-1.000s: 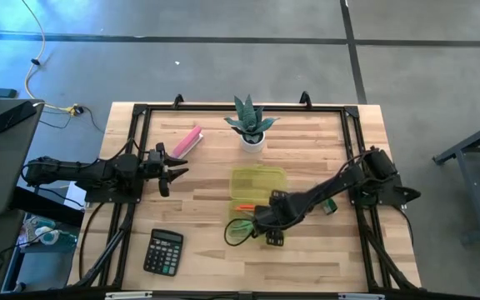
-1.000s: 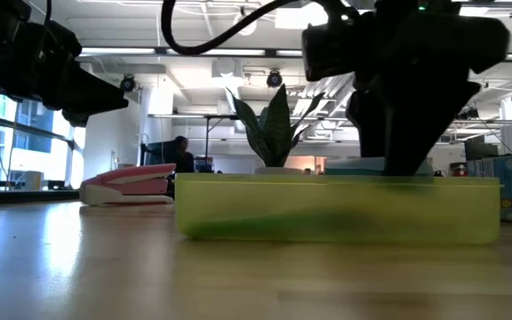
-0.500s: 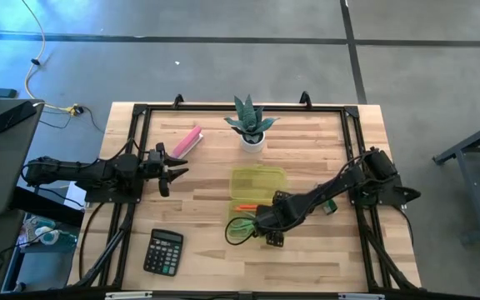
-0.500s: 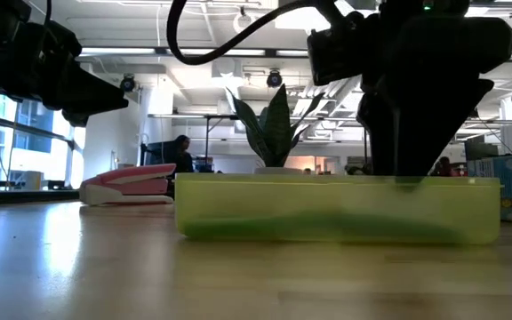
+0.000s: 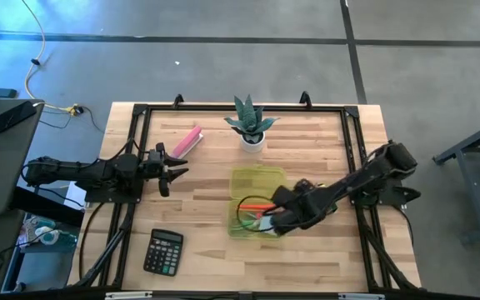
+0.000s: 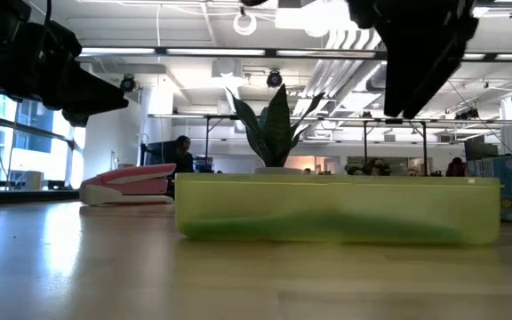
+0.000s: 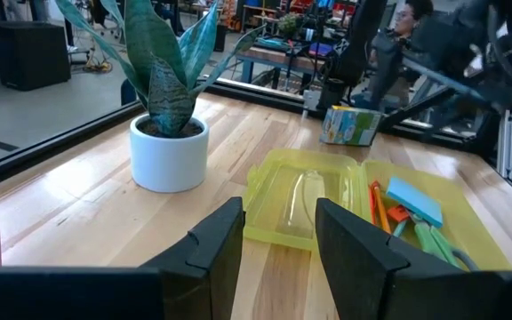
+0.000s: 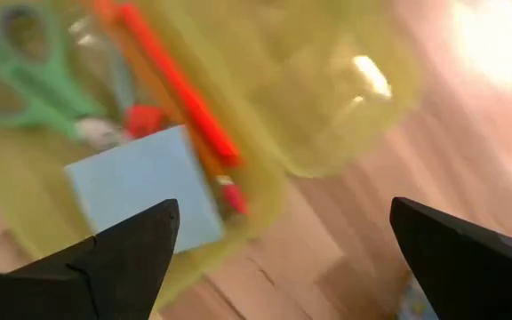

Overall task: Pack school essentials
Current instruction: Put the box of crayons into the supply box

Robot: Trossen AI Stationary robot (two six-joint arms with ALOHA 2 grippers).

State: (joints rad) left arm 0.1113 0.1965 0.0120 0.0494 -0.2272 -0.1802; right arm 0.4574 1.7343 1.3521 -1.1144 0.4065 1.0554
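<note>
Table (image 5: 190, 167) fills the middle of the high view. Yellow-green case (image 5: 257, 179) sits centre-right, lid half toward the plant (image 5: 250, 125), tray half below it.

Right gripper (image 5: 294, 218) hovers over the tray's right edge, fingers spread wide, nothing held. Left gripper (image 5: 170, 170) parked mid-left, fingers moderately apart, empty.

In the tray: green-handled scissors (image 8: 20, 67), light-blue note pad (image 8: 145, 187), orange pencil (image 8: 180, 84). Small green/yellow block (image 7: 349, 124) lies outside the case, well apart, near the table's far-right side. Calculator (image 5: 163, 252) lower left, pink bar (image 5: 188, 140) upper left; neither belongs.

Risks, my read: scissors and pencils lie loose and angled, so the lid could jam on them when closed. Case looks light; a low pass by the right arm could shove it. Block could be forgotten.

Versus a second ago: right gripper sat lower left over the scissors at the tray's corner; it has now lifted clear and shifted right. Scissors now inside the tray. Left arm unchanged.
</note>
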